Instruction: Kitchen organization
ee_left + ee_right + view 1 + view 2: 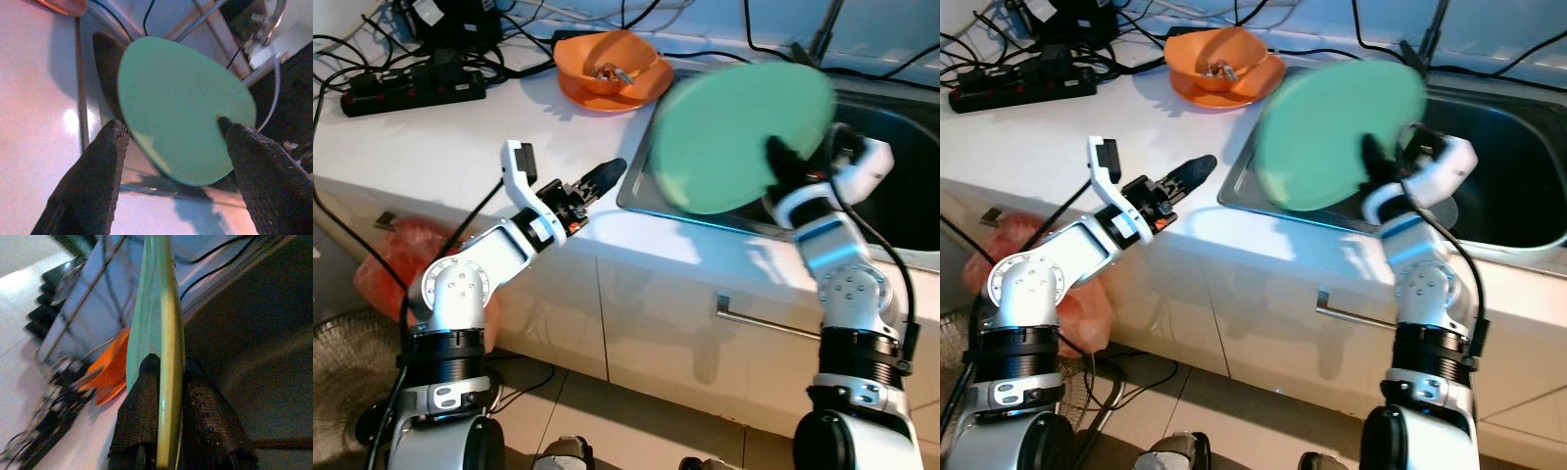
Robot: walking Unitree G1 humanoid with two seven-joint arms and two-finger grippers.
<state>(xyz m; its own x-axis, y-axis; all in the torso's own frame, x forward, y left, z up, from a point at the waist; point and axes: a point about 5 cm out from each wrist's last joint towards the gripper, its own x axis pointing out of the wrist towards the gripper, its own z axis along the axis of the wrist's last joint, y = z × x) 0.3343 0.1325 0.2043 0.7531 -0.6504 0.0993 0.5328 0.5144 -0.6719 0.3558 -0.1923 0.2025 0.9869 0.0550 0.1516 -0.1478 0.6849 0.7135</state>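
- Right wrist view: the right gripper (164,416) has its two black fingers pressed against either face of a round, pale green plate (156,328), pinching it edge-on at the rim.
- Head views show that plate (744,132) held up on a tilt above the near left corner of the stainless steel sink (901,147), its face blurred and turned toward the camera, clear of the worktop.
- Right arm is bent sharply at the elbow, forearm rising from the counter front, wrist cocked in over the sink edge.
- Left gripper (171,161) stands wide open and holds nothing; the plate shows between its two textured fingertips (98,166), well beyond them.
- Left arm reaches forward and up from the shoulder, its gripper (597,181) hovering over the white countertop (431,147) just beside the sink's left rim.
- Farther back sits an orange bowl on an orange plate (612,69), with small items inside; a black power strip with tangled cables (411,93) lies at the counter's rear left.
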